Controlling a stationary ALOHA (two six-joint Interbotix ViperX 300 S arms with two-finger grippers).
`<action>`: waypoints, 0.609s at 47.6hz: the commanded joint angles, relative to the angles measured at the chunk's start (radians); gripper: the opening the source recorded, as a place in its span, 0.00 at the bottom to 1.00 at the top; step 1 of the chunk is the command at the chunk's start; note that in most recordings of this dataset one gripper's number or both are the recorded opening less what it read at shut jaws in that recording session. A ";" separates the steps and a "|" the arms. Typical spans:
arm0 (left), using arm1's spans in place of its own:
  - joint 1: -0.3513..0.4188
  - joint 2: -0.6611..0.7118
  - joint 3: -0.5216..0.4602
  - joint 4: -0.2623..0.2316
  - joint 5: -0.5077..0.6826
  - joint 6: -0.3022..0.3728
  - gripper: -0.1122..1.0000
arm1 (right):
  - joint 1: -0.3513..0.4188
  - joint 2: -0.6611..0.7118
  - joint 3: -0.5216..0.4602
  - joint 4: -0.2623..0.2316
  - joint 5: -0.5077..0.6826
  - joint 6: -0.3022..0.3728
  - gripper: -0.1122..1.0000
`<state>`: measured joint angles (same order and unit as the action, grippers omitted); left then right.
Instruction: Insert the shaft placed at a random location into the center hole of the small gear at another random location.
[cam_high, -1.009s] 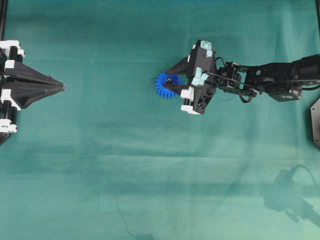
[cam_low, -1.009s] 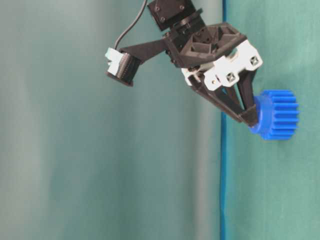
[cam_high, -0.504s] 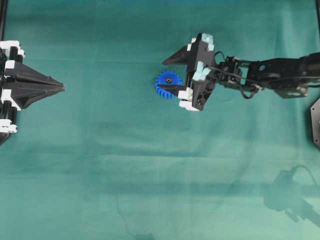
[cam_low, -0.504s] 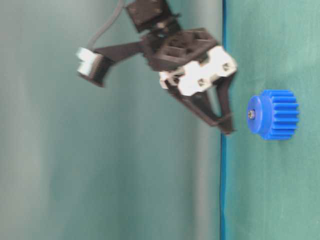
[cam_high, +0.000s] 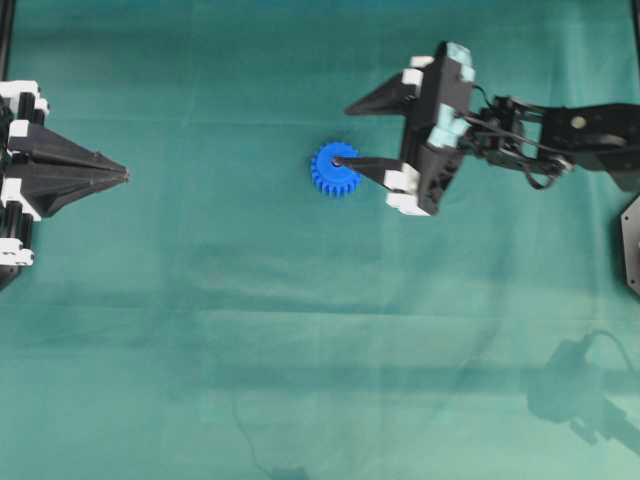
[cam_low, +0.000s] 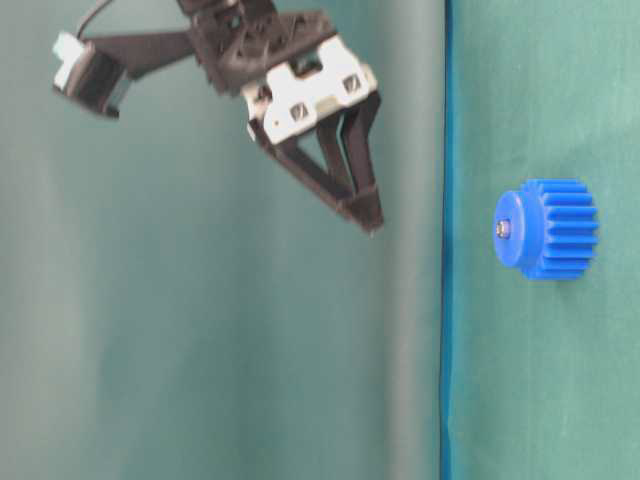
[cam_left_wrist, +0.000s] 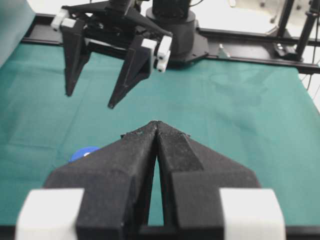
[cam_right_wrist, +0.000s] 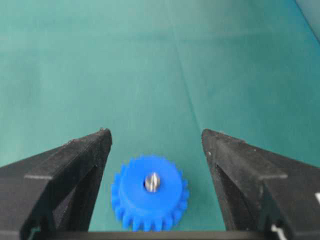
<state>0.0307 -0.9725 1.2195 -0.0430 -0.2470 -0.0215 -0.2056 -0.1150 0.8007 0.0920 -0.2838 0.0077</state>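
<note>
The right gripper (cam_right_wrist: 155, 137) hangs spread wide and empty above the small gear (cam_right_wrist: 150, 199) – the shaft (cam_right_wrist: 152, 181) stands in its center hole – on the green cloth (cam_high: 300, 330), the left gripper (cam_high: 125, 175) pressed closed, well apart.

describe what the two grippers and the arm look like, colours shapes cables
Both grippers are black with long triangular fingers that taper to points, mounted on white blocks. The right gripper also carries pale mint-coloured pieces near its white blocks, and thin black cables loop along the black arm behind it. The left gripper shows the same black wedge fingers, rough and matte in the wrist view, with white blocks at the base.
</note>
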 joint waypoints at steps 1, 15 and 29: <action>0.002 0.003 -0.009 -0.002 -0.005 0.002 0.10 | 0.002 -0.064 0.037 0.000 -0.006 0.003 0.76; 0.000 0.002 -0.008 -0.002 0.005 0.002 0.10 | 0.008 -0.244 0.199 0.003 -0.003 0.005 0.76; 0.002 0.000 -0.008 -0.002 0.008 0.002 0.10 | 0.008 -0.390 0.285 0.005 0.052 0.005 0.76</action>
<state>0.0307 -0.9756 1.2210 -0.0430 -0.2332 -0.0199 -0.1979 -0.4786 1.0907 0.0951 -0.2378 0.0107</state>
